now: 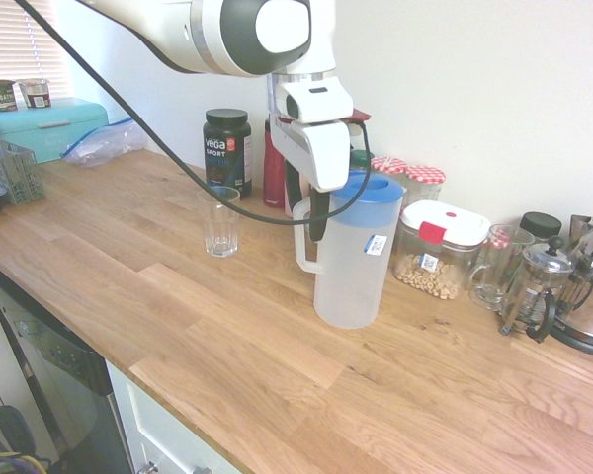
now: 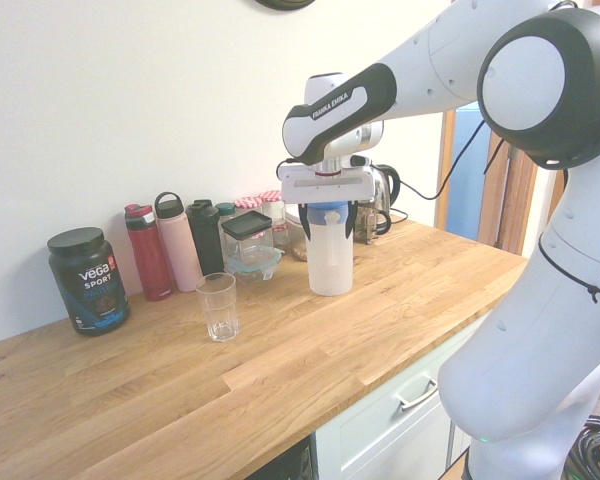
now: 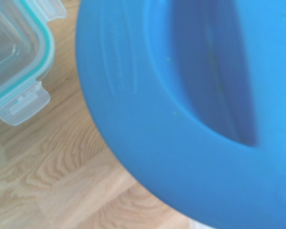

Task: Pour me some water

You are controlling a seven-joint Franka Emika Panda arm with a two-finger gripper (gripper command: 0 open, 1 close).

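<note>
Second exterior view shows the gripper (image 2: 327, 228) pointing down over the tall frosted pitcher (image 2: 330, 265), its fingers spread open on opposite sides of the blue lid (image 2: 328, 207) and the pitcher's upper part; whether either one touches the plastic cannot be told. The pitcher stands upright on the wooden bench (image 2: 270, 385). Any water is inside it, but the cloudy wall hides its level. In the first exterior view, the loop handle (image 1: 301, 239) faces the side where the clear ribbed drinking glass (image 1: 220, 229) stands, and a small blue-white sticker (image 1: 376, 245) is on the wall. That glass is upright on the bench, apart from the pitcher.

Behind the glass, toward the wall, are a black Vega Sport tub (image 2: 88, 285), a red bottle (image 2: 147, 255), a pink bottle with a black cap (image 2: 180, 248) and a dark bottle (image 2: 207, 240). On the pitcher's other side sit a white-lidded container (image 1: 441, 247) holding small tan pieces, a glass mug (image 1: 496, 272) and a French press (image 1: 536, 288). The wrist view is filled largely by the blue lid, with the corner of a clear container (image 3: 14, 52) with a teal seal near it.
</note>
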